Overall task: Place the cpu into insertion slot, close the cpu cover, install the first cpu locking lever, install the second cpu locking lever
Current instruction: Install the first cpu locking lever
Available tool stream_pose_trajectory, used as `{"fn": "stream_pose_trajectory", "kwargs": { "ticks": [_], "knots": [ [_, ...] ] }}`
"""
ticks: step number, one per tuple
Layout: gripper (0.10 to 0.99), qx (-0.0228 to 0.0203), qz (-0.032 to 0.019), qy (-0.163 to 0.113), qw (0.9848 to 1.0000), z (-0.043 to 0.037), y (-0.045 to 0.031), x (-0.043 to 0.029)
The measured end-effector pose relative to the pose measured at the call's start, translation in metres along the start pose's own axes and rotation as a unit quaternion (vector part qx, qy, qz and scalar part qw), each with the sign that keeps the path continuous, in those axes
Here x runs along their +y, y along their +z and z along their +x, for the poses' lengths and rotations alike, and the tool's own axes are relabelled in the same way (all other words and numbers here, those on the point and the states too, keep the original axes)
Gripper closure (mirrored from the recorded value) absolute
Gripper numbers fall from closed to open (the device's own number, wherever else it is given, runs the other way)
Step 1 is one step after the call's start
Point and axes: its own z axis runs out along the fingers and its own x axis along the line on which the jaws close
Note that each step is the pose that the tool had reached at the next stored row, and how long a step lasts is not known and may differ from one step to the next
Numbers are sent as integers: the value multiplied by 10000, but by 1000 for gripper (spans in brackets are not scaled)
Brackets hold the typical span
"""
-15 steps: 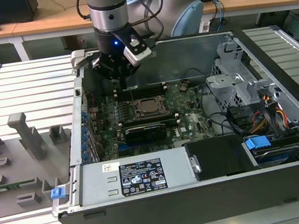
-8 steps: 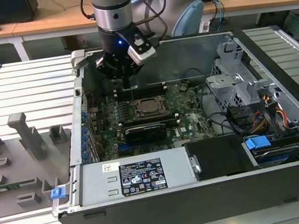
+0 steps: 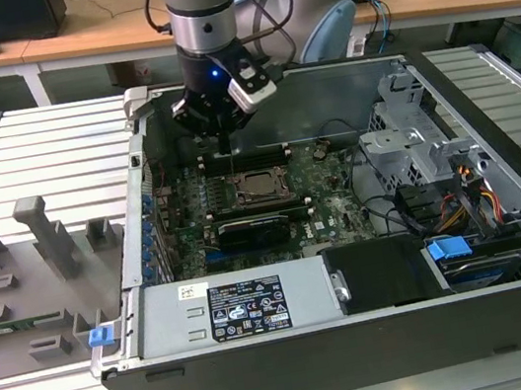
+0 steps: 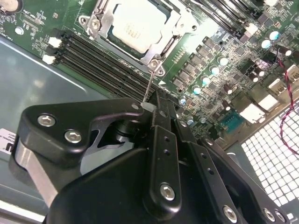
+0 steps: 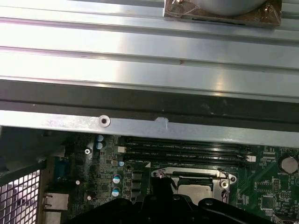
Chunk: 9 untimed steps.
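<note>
While cpu (image 4: 132, 28) sits seated in insertion slot (image 4: 174, 29) w/ cpu cover (image 4: 103, 24) down, claw (image 4: 148, 105) hovers just beside socket corner, jaws pinched on thin lever wire (image 4: 149, 84)

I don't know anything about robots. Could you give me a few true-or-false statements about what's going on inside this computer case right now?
1. The cpu lies in the insertion slot. True.
2. The gripper hangs over the blue-tabbed drive bay. False: it hangs over the green motherboard, just behind the socket.
3. The cpu cover frames the chip. True.
4. A thin wire lever rises from the socket corner toward the gripper. True.
5. The case is closed. False: it is open.
</note>
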Motion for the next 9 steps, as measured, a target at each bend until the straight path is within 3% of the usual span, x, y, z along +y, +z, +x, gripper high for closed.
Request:
{"fn": "stream_pose_trajectory", "kwargs": {
  "ticks": [7, 9],
  "knots": [
    [980, 0, 2, 0, 10000, -100, 19, -8],
    [980, -2, -20, 0, 10000, -133, 27, -11]
  ]
}}
